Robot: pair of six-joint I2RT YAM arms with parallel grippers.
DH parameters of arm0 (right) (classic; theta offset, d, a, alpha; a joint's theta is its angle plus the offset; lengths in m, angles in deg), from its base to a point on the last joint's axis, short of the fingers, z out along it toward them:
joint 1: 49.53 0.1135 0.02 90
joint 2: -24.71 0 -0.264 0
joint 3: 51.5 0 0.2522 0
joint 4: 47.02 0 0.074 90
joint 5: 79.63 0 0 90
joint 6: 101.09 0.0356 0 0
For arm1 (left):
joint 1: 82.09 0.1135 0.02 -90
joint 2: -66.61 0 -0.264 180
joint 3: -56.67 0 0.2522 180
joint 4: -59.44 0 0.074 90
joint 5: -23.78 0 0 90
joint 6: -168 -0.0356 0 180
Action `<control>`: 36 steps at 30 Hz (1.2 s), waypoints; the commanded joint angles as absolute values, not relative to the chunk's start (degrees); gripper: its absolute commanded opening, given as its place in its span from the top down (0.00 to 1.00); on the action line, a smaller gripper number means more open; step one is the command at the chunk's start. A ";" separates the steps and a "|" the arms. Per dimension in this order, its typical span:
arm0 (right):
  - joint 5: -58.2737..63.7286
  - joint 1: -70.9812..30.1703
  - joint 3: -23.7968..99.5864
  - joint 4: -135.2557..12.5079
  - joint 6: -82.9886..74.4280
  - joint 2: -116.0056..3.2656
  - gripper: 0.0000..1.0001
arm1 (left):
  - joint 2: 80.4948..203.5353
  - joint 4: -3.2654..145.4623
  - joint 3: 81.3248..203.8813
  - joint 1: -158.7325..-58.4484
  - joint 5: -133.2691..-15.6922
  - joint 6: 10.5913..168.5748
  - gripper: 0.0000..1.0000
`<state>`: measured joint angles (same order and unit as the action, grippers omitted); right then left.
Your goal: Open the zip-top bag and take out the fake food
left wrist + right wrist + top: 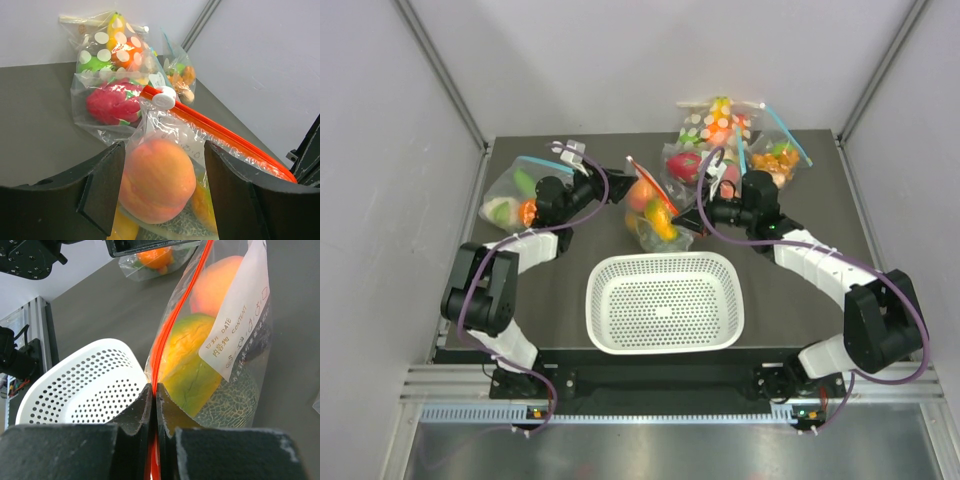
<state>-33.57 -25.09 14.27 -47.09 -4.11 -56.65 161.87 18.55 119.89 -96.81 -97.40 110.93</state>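
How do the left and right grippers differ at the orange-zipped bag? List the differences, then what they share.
Opening: the left gripper is open; the right gripper is shut.
Hold: the left gripper holds nothing and points at the peach inside the bag; the right gripper pinches the bag's orange zip strip.
Shared: both work on the same bag, beyond the white basket.

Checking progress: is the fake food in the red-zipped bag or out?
In. The fake food shows through the clear zip-top bag; the white basket holds nothing.
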 commanded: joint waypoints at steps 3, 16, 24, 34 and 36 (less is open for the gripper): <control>-36.30 -25.80 14.82 -43.38 -3.97 -54.13 1.00 | 164.08 10.81 121.23 -96.42 -101.02 113.07 0.32; -34.72 -25.98 15.34 -44.87 -4.59 -55.00 1.00 | 169.00 2.80 124.31 -96.07 -105.15 120.45 0.94; -29.89 -25.98 21.93 -48.55 -3.53 -58.87 0.88 | 160.05 9.99 121.15 -96.07 -101.65 116.51 1.00; -26.72 -23.61 31.25 -52.78 -6.26 -63.09 0.36 | 142.64 36.36 118.95 -96.07 -95.22 100.87 1.00; -24.89 -22.99 33.62 -54.18 -7.57 -62.83 0.28 | 141.32 38.39 118.77 -96.07 -96.10 99.80 1.00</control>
